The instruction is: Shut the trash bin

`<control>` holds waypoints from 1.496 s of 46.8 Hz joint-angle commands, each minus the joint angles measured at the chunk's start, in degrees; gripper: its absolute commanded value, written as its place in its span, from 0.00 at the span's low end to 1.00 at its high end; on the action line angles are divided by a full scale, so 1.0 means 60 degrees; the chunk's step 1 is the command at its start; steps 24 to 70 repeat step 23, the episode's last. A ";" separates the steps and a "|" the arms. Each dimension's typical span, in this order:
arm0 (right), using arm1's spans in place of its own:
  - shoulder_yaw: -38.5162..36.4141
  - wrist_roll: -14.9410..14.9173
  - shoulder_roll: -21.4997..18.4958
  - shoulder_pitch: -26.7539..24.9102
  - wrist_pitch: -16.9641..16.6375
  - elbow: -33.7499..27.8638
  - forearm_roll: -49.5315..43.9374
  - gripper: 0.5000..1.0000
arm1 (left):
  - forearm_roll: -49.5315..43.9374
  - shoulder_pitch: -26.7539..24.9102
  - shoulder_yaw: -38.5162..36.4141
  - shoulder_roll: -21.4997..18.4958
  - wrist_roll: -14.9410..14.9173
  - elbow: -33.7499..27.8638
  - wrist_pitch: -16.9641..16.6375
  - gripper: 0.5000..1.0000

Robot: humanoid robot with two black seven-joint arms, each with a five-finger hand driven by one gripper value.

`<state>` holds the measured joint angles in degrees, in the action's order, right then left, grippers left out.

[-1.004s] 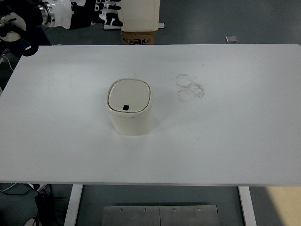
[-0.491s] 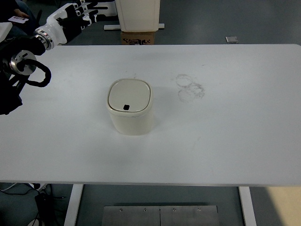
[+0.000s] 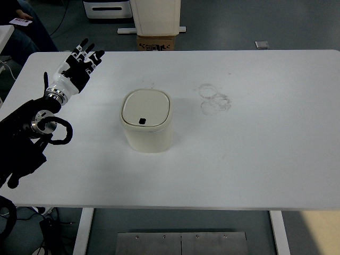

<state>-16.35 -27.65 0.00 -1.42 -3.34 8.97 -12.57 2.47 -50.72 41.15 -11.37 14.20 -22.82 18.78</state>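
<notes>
While the left hand (image 3: 76, 67) hangs wide and empty, the trash bin (image 3: 147, 127) looks light, hard and smooth, so push gently on its lid (image 3: 146, 108).

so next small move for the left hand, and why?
Probably ease the left hand right toward the trash bin. Its fingers are spread and empty over bare table, well left of the bin, whose lid already looks flat, so maybe just a confirming press.

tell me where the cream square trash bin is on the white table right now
In the head view the cream square trash bin stands left of the white table's centre, lid down, between the left hand and the faint ring marks.
</notes>
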 commanded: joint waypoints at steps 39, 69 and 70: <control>0.0000 -0.0005 0.0001 0.0090 -0.0103 0.0190 -0.0029 0.98 | -0.0046 0.0030 0.0408 -0.0142 0.0153 0.0024 -0.0038 1.00; 0.0000 -0.0005 0.0001 0.0090 -0.0103 0.0190 -0.0029 0.98 | -0.0046 0.0030 0.0408 -0.0142 0.0153 0.0024 -0.0038 1.00; 0.0000 -0.0005 0.0001 0.0090 -0.0103 0.0190 -0.0029 0.98 | -0.0046 0.0030 0.0408 -0.0142 0.0153 0.0024 -0.0038 1.00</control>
